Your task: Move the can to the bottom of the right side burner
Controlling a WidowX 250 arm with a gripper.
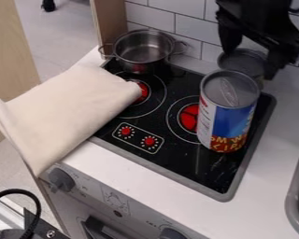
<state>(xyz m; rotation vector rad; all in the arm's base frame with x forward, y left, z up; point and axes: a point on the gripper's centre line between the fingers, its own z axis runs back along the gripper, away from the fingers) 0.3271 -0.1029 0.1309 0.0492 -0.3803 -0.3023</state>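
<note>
Gripper [249, 64] is upper right, fingers spread apart. Can [225, 114] stands upright right of centre on the stove [177, 161], hiding the right part of a burner [188, 116]. Pot [139, 53] sits upper left; cloth [67, 109] overlaps the stove at left.

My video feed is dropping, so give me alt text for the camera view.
A large blue-labelled can stands upright on the black stovetop, beside the right-hand burner's red centre; the black gripper, jaws apart, hangs beyond it at upper right. A cream cloth partly covers the left burner, near a metal pot.
</note>
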